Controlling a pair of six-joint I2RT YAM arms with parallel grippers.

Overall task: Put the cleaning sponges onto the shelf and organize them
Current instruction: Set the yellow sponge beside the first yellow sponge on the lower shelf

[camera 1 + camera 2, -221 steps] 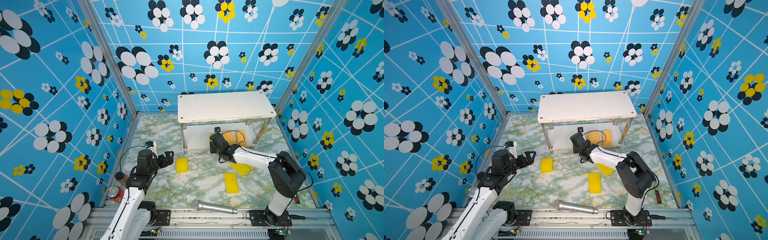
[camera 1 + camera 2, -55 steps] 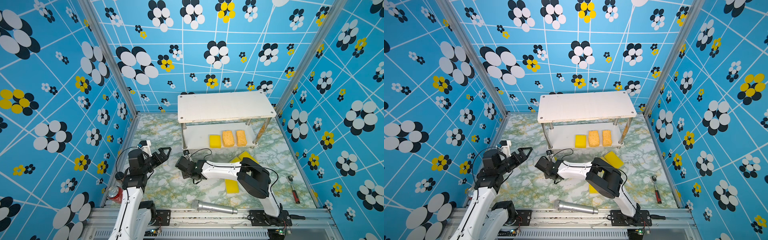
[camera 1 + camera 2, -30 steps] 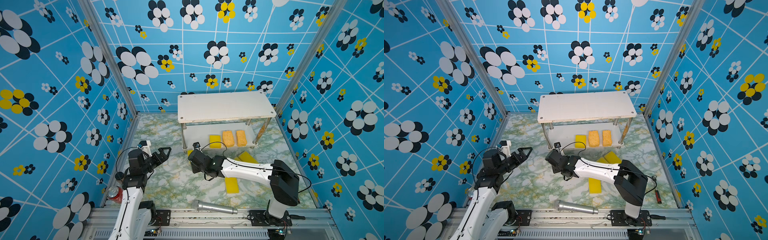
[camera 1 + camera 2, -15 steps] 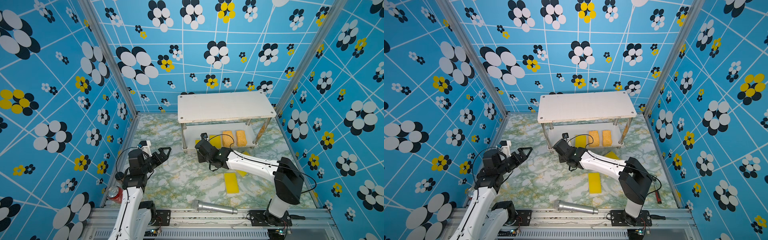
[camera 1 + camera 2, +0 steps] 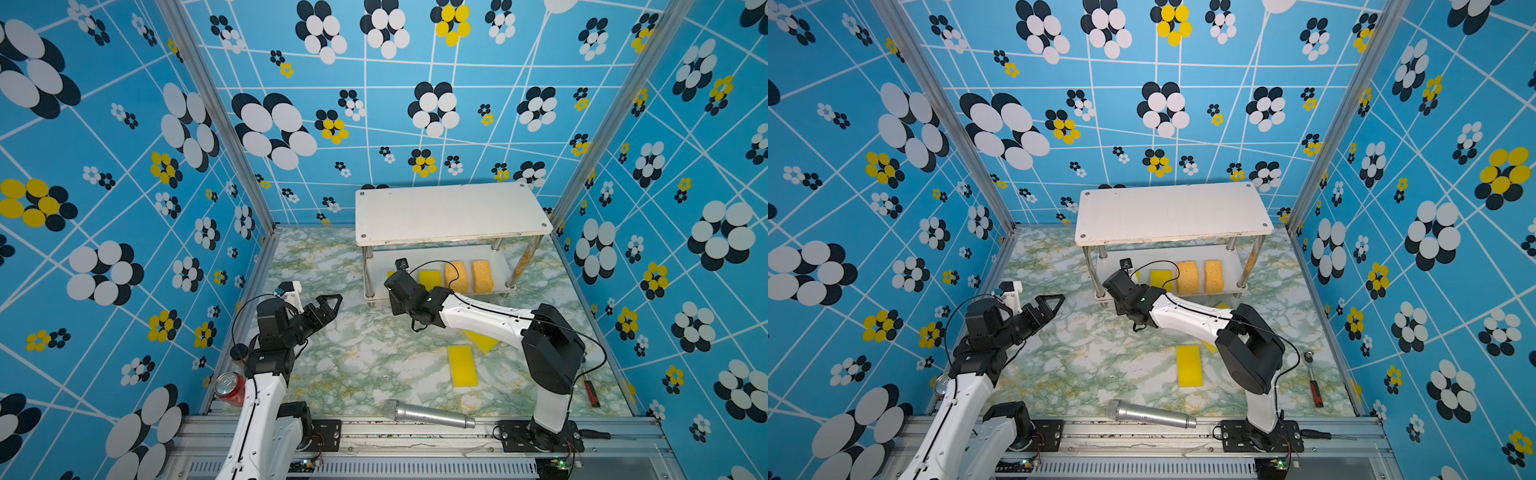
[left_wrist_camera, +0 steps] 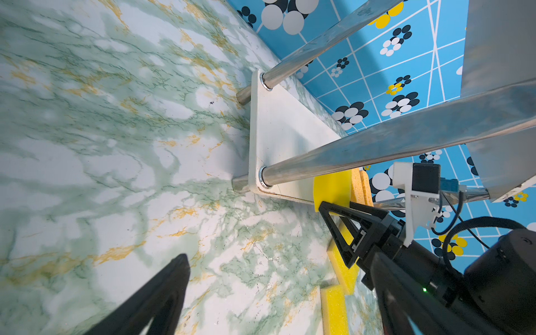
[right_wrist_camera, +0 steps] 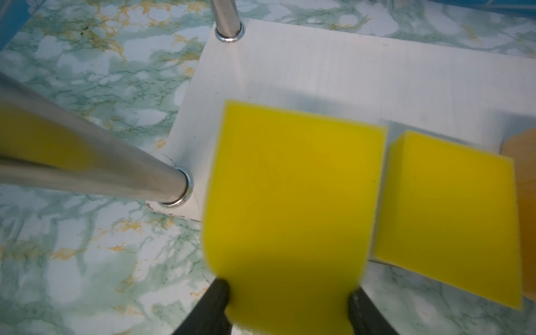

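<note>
The shelf [image 5: 453, 212] stands at the back right; its lower board [image 7: 333, 69] carries a small yellow sponge [image 5: 430, 279] and two orange-tan sponges [image 5: 456, 276] in a row. My right gripper [image 7: 290, 293] is shut on another small yellow sponge [image 7: 290, 208], held over the lower board's front left corner, beside the chrome leg [image 7: 95, 174] and next to the resting yellow one [image 7: 446, 214]. In both top views the right gripper [image 5: 1117, 284] sits at the shelf's front left. Two flat yellow sponges [image 5: 462, 365] [image 5: 482, 341] lie on the floor. My left gripper [image 5: 328, 305] hangs open and empty, left of the shelf.
A silver microphone [image 5: 428, 414] lies along the front edge. A red can [image 5: 230, 386] stands by the left arm's base. A red-handled tool [image 5: 1315, 384] lies at the right wall. The right arm [image 5: 486, 320] stretches over one flat sponge.
My right gripper has carried the small yellow sponge from the floor's middle back and right to the shelf's lower tier. The left arm has shifted a little and its gripper has turned.
</note>
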